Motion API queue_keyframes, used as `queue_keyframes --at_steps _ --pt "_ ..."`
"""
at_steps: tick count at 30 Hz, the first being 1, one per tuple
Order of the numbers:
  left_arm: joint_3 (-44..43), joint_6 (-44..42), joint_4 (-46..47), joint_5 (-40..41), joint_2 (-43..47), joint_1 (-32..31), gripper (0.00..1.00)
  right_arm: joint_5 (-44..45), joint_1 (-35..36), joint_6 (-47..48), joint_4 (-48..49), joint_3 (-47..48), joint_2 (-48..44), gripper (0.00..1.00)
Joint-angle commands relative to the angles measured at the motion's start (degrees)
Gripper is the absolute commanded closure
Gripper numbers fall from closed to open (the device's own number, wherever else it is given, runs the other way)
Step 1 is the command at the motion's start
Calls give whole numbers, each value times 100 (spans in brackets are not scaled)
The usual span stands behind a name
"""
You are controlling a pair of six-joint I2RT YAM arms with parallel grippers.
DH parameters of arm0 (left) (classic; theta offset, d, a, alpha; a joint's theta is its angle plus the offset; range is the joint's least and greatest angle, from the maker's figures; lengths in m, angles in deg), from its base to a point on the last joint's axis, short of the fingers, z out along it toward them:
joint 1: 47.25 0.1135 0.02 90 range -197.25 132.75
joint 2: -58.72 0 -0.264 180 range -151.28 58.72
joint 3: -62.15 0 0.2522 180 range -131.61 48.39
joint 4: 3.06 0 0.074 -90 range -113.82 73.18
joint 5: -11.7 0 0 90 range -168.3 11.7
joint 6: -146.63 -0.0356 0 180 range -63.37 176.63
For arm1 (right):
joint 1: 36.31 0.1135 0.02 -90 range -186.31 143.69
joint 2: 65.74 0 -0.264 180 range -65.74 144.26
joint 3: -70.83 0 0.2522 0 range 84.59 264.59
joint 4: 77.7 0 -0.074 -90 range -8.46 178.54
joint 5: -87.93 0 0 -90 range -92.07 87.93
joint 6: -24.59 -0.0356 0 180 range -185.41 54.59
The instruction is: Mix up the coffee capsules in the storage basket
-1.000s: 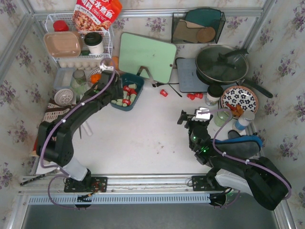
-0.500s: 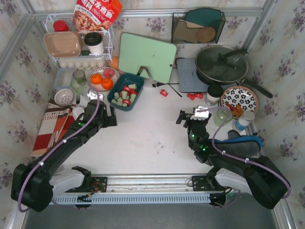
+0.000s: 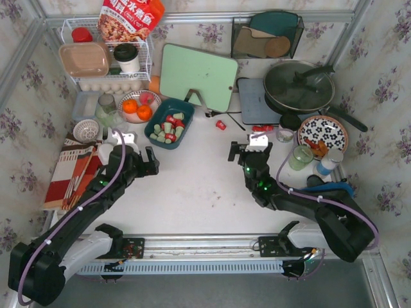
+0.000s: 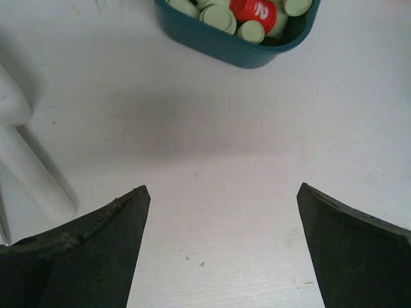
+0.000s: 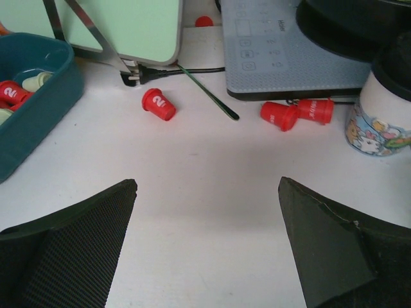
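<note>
The teal storage basket (image 3: 169,123) sits left of centre and holds red and pale green coffee capsules (image 3: 168,128). It also shows in the left wrist view (image 4: 237,48), with a red capsule (image 4: 253,11) among green ones (image 4: 218,16), and at the left of the right wrist view (image 5: 38,115). Loose red capsules lie on the table: one (image 5: 158,104) near the board, two (image 5: 279,115) by the grey appliance. My left gripper (image 3: 146,158) (image 4: 221,187) is open and empty, short of the basket. My right gripper (image 3: 247,149) (image 5: 207,181) is open and empty, short of the loose capsules.
A green cutting board (image 3: 198,76) stands behind the basket, with a plug and cable (image 5: 135,77) at its foot. A grey flat appliance (image 5: 282,51), a pan (image 3: 298,85) and a patterned cup (image 5: 382,122) are at the right. A bowl of oranges (image 3: 136,108) sits left of the basket.
My left gripper has pulled back from the basket towards the near side, and the basket has stayed in place. My right gripper has moved left and forward towards the loose capsules.
</note>
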Motion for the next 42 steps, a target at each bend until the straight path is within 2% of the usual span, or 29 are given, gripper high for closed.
queue_keyframes --at_steps 1,12,18,22,23,31,38,42 --pt "-1 246 254 -295 132 -3 1 -214 7 37 -203 454 398 0" --pt "-210 390 -30 -381 -124 -3 1 -717 -166 576 -390 2400 2770 3" --pt "-245 439 -72 -483 -172 2 1 -1385 -478 814 -919 3682 3959 14" --pt "-262 453 -118 -505 -126 -3 1 -1773 -702 759 -1432 4429 4548 18" --pt "-263 458 -128 -513 -116 -3 1 -1846 -915 764 -1569 4595 4650 18" --pt "-245 480 -125 -533 -50 -3 1 -2460 -1264 770 -2407 5559 5264 18" --pt "-250 480 -116 -524 -103 -2 1 -3186 -1339 837 -3197 6259 5666 24" --pt "-254 473 -112 -517 -152 -2 1 -3380 -1340 819 -3446 6474 5791 33"
